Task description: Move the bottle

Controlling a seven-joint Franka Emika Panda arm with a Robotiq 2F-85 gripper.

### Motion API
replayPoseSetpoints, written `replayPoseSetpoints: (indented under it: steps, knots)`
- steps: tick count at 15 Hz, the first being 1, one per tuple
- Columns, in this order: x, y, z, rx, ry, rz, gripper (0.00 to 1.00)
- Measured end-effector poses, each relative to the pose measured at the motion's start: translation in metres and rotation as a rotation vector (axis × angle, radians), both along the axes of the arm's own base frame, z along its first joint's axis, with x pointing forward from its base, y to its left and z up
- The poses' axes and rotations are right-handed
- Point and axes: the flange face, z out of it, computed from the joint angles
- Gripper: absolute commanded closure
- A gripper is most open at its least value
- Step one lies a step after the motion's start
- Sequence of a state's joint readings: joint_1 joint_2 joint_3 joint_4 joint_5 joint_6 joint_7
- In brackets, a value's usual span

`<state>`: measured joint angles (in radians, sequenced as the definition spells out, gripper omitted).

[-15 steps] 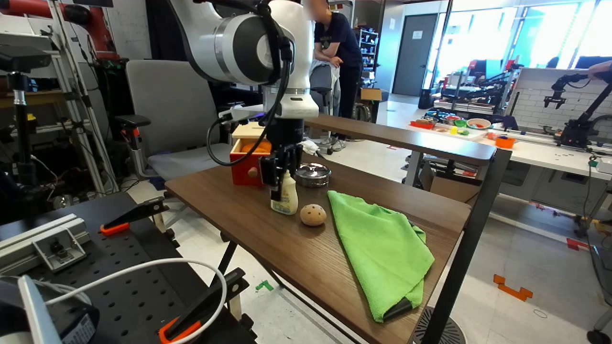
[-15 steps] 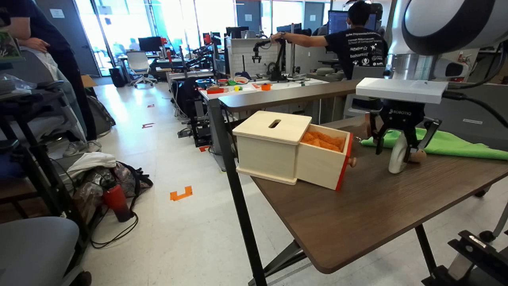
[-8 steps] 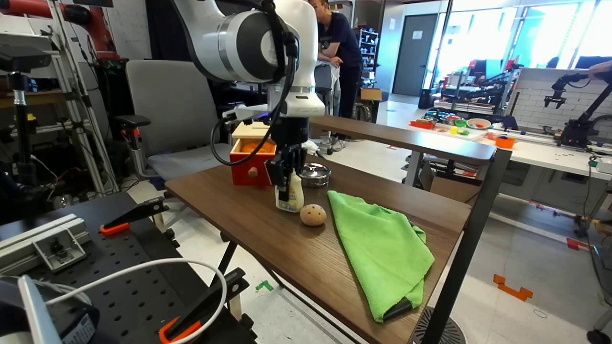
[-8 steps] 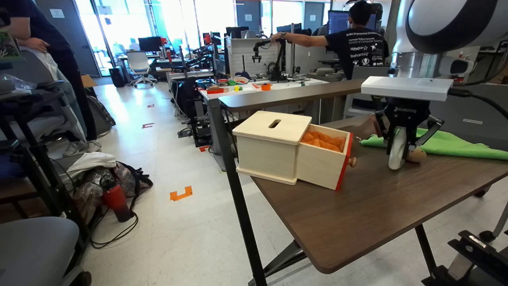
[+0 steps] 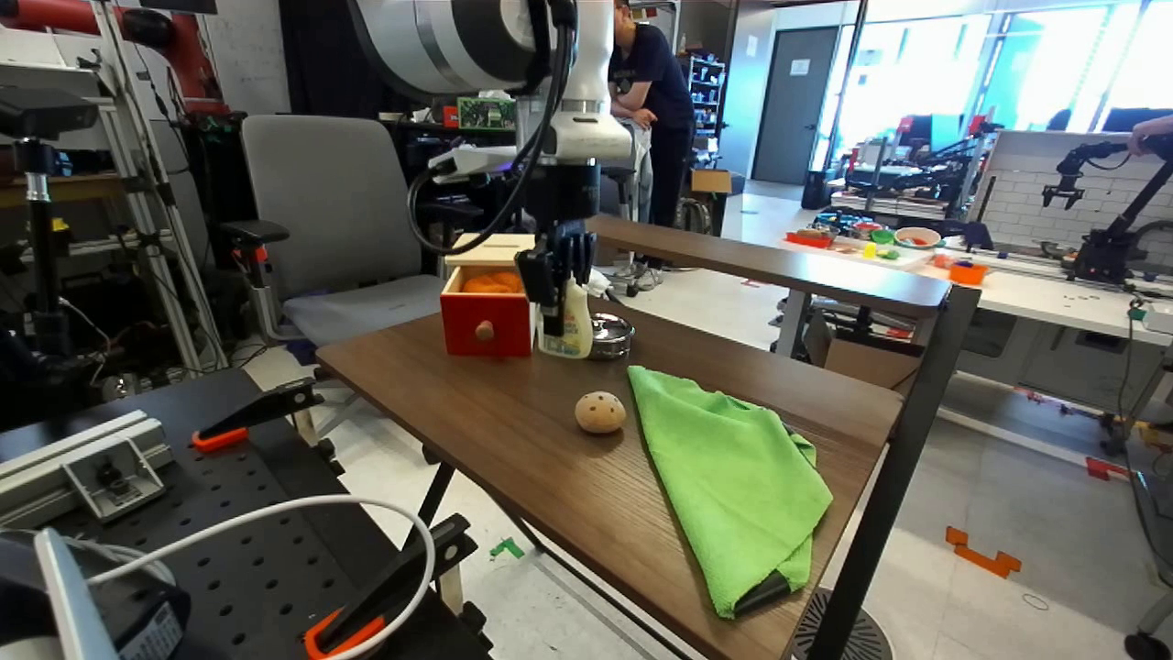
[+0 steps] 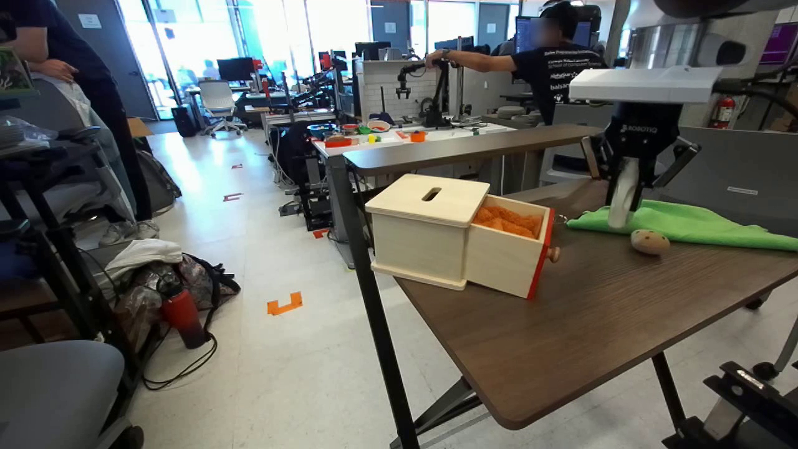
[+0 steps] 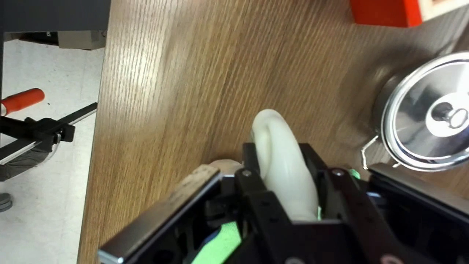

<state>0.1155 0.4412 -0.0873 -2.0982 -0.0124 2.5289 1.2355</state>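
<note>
Raised since the earlier frame, the cream-yellow bottle (image 5: 576,323) hangs clamped in the Robotiq gripper (image 6: 624,198); a low sideways swing could strike the lidded steel pot (image 7: 421,124) near the gripper.

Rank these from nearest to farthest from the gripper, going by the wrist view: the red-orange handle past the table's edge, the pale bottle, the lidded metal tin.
1. Pale bottle: nearest, held in the gripper.
2. Metal tin: on the table, at the picture's right.
3. Red-orange handle: farthest, at the picture's far left, off the table.
</note>
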Motion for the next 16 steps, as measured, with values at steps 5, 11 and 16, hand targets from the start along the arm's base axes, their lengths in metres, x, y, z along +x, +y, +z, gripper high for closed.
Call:
replayPoseSetpoints:
  steps: [5, 11, 16]
  knots:
    - [0.008, -0.016, 0.039, -0.003, -0.025, -0.025, 0.92]
    - [0.001, -0.026, 0.075, 0.004, -0.056, 0.001, 0.92]
    - [0.001, -0.056, 0.097, 0.007, -0.061, -0.046, 0.92]
